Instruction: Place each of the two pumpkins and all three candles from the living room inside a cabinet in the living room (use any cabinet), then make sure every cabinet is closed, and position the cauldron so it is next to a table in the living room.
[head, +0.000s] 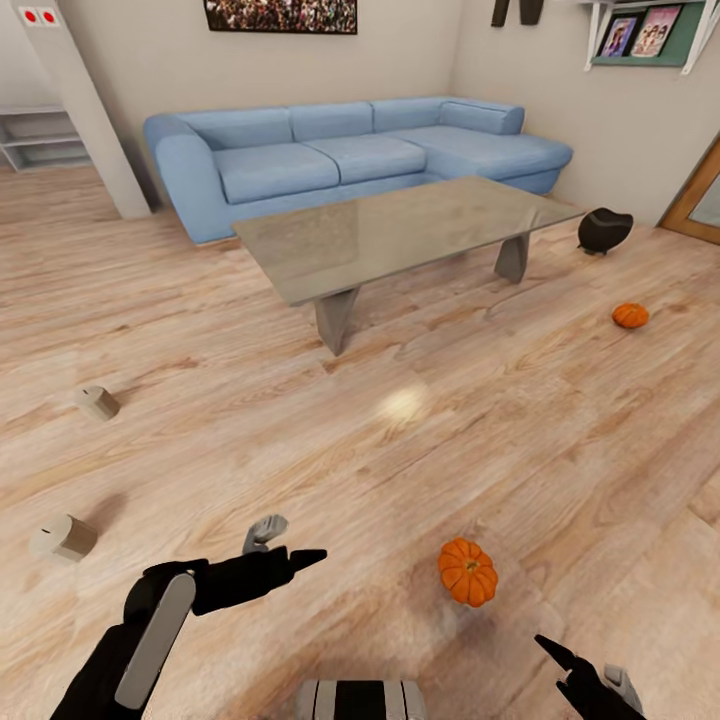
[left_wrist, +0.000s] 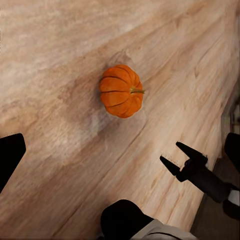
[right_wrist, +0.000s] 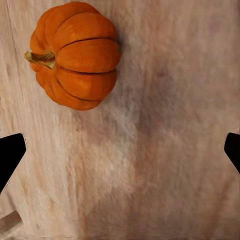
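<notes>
Right wrist view, pumpkin (right_wrist: 75, 55) beyond open jaws

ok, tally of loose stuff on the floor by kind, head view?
Pumpkins: 2, near one, far one
Candles: 2, near one, far one
Cauldron: 1
Total: 5

Black arms (head: 150, 620) (grey panel), pointed black fingertips (head: 310, 554).
</notes>
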